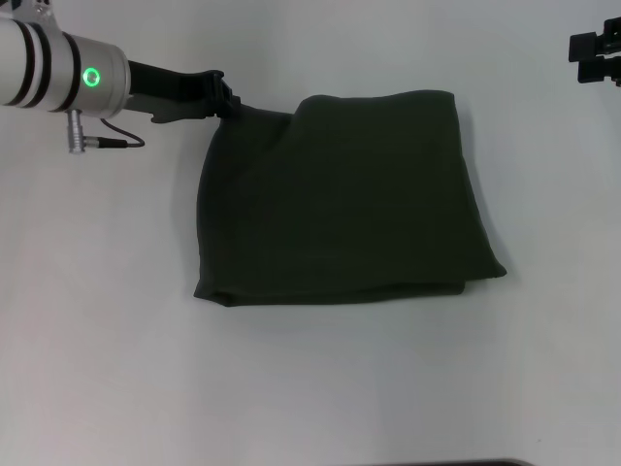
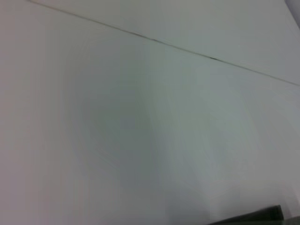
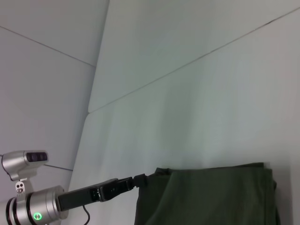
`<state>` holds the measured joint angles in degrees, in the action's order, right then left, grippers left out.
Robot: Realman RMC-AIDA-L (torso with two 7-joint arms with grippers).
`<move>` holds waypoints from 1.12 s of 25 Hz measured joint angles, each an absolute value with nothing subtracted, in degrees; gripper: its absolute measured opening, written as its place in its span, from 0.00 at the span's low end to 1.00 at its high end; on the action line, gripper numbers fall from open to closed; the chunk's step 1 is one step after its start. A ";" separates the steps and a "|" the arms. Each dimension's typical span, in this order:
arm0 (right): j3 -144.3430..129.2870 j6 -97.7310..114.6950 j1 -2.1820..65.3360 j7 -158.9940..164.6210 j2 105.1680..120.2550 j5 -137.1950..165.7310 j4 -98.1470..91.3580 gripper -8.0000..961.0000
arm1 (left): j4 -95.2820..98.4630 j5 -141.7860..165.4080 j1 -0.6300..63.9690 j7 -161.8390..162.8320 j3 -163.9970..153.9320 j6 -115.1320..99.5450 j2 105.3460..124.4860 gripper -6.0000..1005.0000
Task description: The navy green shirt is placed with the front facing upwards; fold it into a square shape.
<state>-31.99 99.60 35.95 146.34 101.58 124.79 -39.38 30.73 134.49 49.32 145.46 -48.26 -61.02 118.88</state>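
Although no lettering is seen on it, the navy green shirt [image 1: 344,199] is laid folded near the middle of the white table [image 1: 310,388], with only plain dark green cloth turned upward. A roughly square bundle is formed, with layered edges shown along its near side and at its near right corner. Its far left corner is drawn outward to a point, away from the rest of the bundle.

That pulled corner is met by the left gripper [image 1: 225,97], whose black fingers are clenched on the cloth there; the silver wrist with a lit green ring is reached in from the left edge of the head view. The same grip is seen from the right wrist view, where the shirt [image 3: 206,197] is stretched toward the left gripper [image 3: 140,179]. From the left wrist view only bare table [image 2: 150,117] and a dark sliver at one edge are shown.

The right gripper [image 1: 594,53] is held well apart from the shirt, at the far right edge of the head view; whether its fingers are parted cannot be told.
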 joint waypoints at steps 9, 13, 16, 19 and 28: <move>-31.99 99.81 36.05 146.34 101.58 124.82 -39.37 0.48 | 30.85 134.41 48.44 145.46 -45.86 -61.22 118.19 0.04; -31.99 99.85 36.17 146.33 101.58 124.84 -39.38 0.48 | 30.85 134.37 48.11 145.46 -44.89 -61.16 118.05 0.04; -31.99 99.83 36.32 146.33 101.58 124.85 -39.37 0.48 | 30.85 134.32 47.84 145.14 -43.00 -61.11 117.98 0.04; -31.99 99.77 36.36 146.33 101.58 124.88 -39.38 0.48 | 30.75 134.30 47.48 144.76 -41.30 -61.27 117.59 0.04; -31.99 99.53 36.84 146.33 101.58 124.88 -39.37 0.48 | 30.22 134.29 47.31 144.67 -40.98 -61.49 117.08 0.06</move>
